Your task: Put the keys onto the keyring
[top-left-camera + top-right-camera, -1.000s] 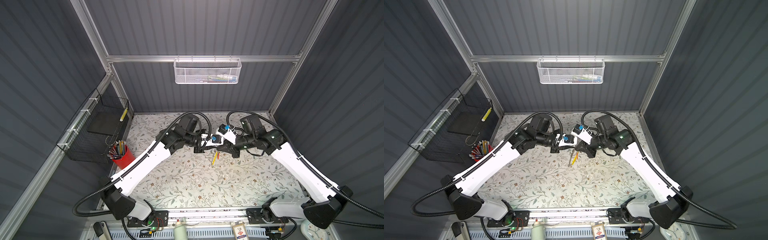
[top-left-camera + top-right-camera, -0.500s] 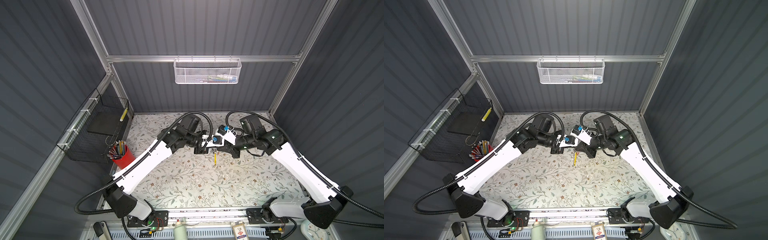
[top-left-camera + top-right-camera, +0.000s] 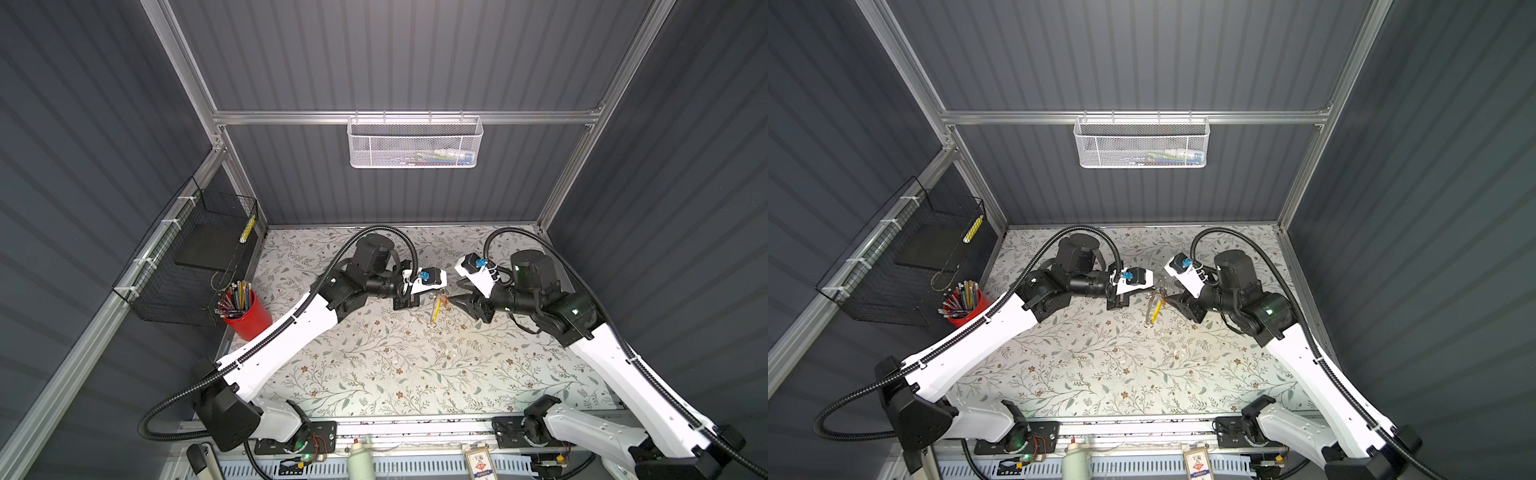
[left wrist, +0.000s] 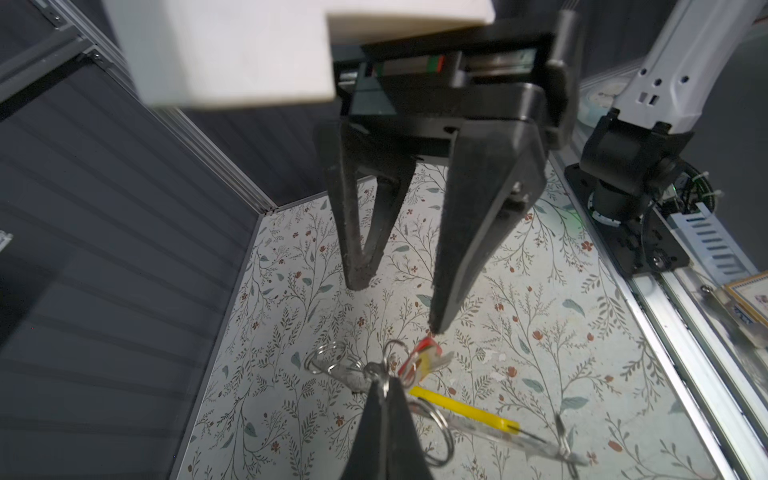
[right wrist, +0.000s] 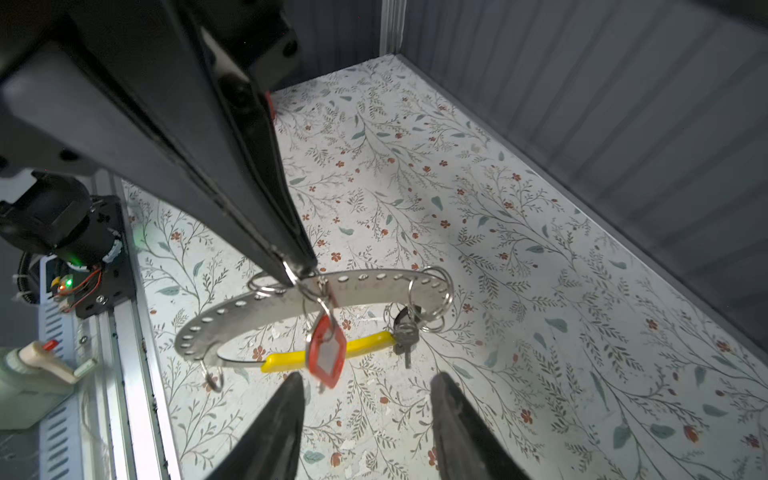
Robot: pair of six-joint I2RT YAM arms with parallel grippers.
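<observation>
The keyring (image 5: 374, 286), a grey holed metal band with a yellow segment (image 5: 365, 347), hangs above the floral mat (image 3: 395, 365). My left gripper (image 5: 298, 271) is shut on the band's upper edge; in its own wrist view the left gripper (image 4: 384, 381) pinches metal. A key with a red tag (image 5: 327, 353) dangles from a ring just below that grip. Another silvery key (image 5: 405, 334) hangs from split rings at the band's far end. My right gripper (image 5: 368, 376) stands open just short of the red tag, holding nothing. In both top views the keyring (image 3: 436, 309) (image 3: 1156, 309) hangs between the arms.
A red cup of pencils (image 3: 248, 313) and a black wire basket (image 3: 195, 257) sit at the left wall. A white mesh basket (image 3: 415, 143) hangs on the back wall. The aluminium rail (image 5: 120, 340) and a bottle (image 5: 25, 374) line the front edge.
My left gripper has shut on the keyring. My right gripper has let go, opened and drawn back to the right. The yellow segment still hangs at a slant.
</observation>
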